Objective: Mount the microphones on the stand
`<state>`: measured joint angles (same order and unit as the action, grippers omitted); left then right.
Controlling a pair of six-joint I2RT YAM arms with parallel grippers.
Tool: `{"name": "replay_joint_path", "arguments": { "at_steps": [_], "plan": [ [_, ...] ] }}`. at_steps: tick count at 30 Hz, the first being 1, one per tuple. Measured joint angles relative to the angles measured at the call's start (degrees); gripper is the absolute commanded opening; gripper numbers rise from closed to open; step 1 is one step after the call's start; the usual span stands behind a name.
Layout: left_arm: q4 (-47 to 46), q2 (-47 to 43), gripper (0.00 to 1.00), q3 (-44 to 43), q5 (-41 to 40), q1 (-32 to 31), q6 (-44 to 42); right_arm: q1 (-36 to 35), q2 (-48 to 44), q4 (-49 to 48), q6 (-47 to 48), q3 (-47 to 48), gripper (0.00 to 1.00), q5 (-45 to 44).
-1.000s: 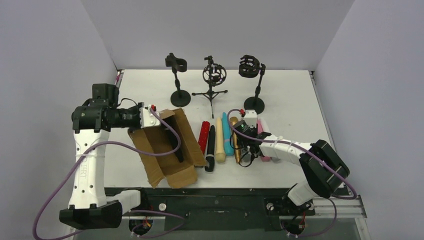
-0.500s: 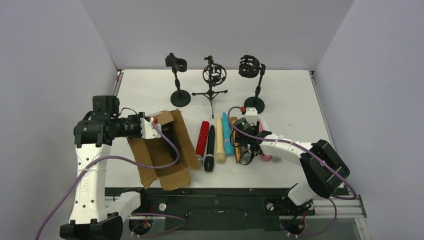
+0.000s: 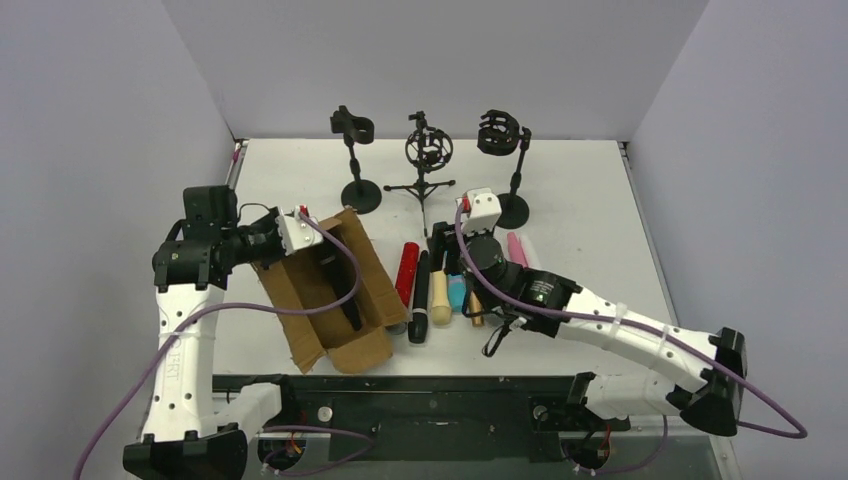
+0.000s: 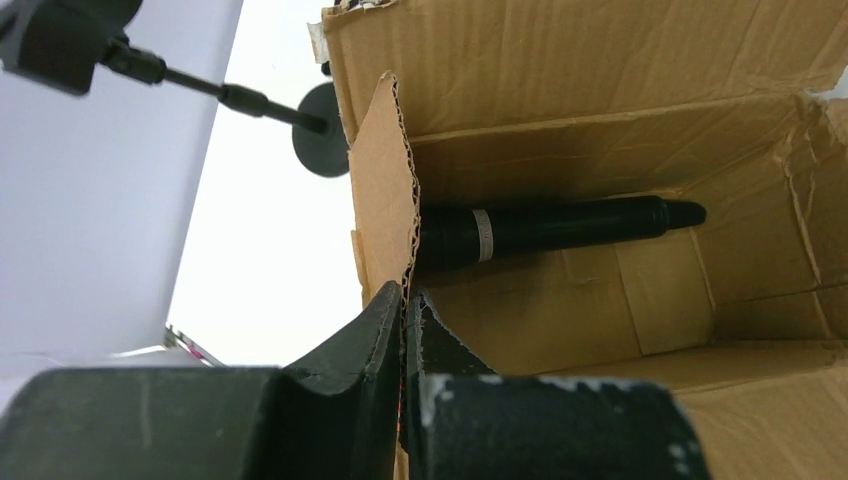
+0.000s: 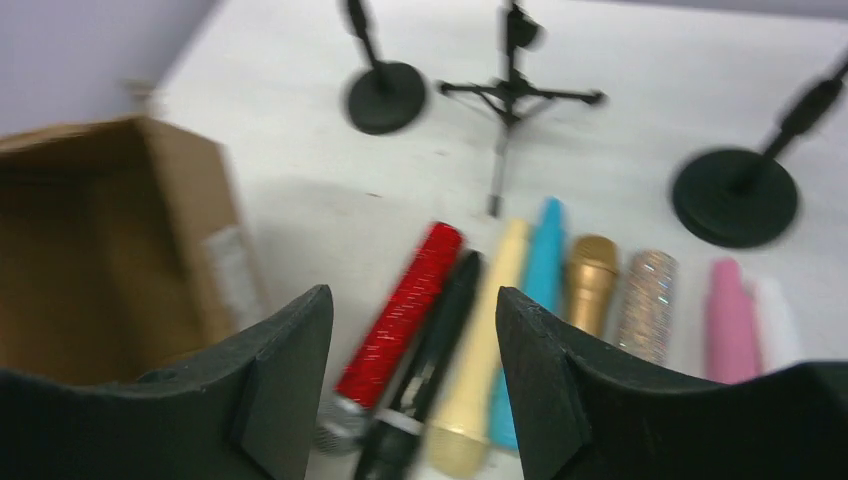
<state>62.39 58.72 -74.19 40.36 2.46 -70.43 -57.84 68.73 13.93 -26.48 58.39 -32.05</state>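
1. The right gripper (image 5: 410, 292) hangs half open and empty above the row of microphones. The red microphone (image 5: 400, 305) and a black microphone (image 5: 430, 350) lie under its gap, so it looks set to choose one.
2. Beside those lie cream (image 5: 485, 330), teal (image 5: 535, 270), gold (image 5: 590, 275), glittery silver (image 5: 645, 300), pink (image 5: 730, 320) and white (image 5: 780, 320) ones. They are parallel on the table (image 3: 580, 190) and closely packed, which leaves fingers little room.
3. The left gripper (image 4: 403, 300) is pinched closed on a wall of the cardboard box (image 3: 310, 290), seemingly steadying it. The second black microphone (image 4: 560, 225) lies inside.
4. The three stands (image 3: 428, 155) wait at the back, well apart from the row, with nothing attached yet.
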Motion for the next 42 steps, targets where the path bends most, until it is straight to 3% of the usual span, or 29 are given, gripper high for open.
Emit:
{"name": "replay_joint_path", "arguments": {
  "at_steps": [4,7,14,20,32,42],
  "plan": [
    [-0.5,0.6,0.0,0.0,-0.3,1.9,3.5,-9.7,-1.4,-3.9,5.0,6.1,0.55,3.0],
    [-0.6,0.2,0.0,0.0,-0.3,3.5,5.0,-13.1,1.9,-6.4,7.6,9.6,0.56,9.0],
    [-0.6,-1.3,0.0,0.0,0.3,5.7,8.6,-13.0,18.4,-12.4,11.5,13.6,0.57,24.6],
    [-0.6,-1.4,0.0,-0.4,0.9,7.1,11.6,-12.0,31.1,-12.5,13.4,18.4,0.57,31.4],
    [0.3,1.3,0.0,-6.1,3.5,7.8,17.8,-12.0,41.9,-14.6,15.8,23.4,0.57,31.9],
    [5.8,3.0,0.0,-9.0,2.4,7.8,18.3,-11.9,47.9,-15.6,18.4,26.9,0.56,24.2]
  ]
}}
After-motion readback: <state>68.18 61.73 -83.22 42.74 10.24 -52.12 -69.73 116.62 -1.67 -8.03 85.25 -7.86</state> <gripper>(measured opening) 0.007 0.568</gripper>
